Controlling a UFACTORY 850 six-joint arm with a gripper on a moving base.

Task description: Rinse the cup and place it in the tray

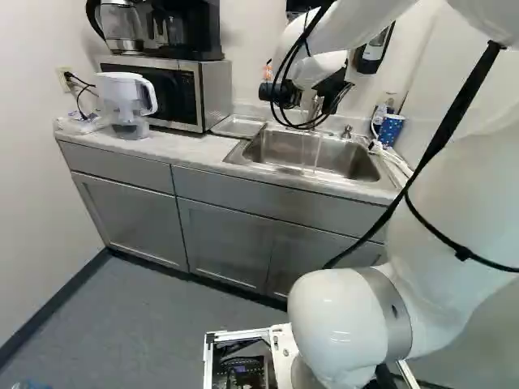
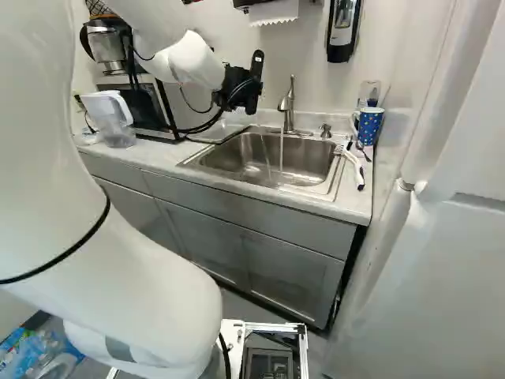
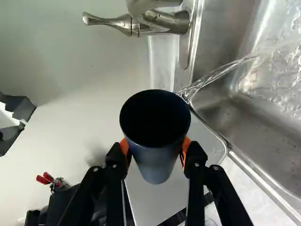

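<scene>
We see slate blue on the cup (image 3: 155,162), near-black inside it, black on the jaws (image 2: 251,85) and orange on their pads (image 3: 186,147). At far right, our patterned cup (image 2: 368,129) is blue with pale dots; the sink (image 2: 316,162) is silver, the cabinets (image 1: 122,211) grey.

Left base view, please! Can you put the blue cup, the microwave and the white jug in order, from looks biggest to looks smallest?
1. Microwave
2. White jug
3. Blue cup
</scene>
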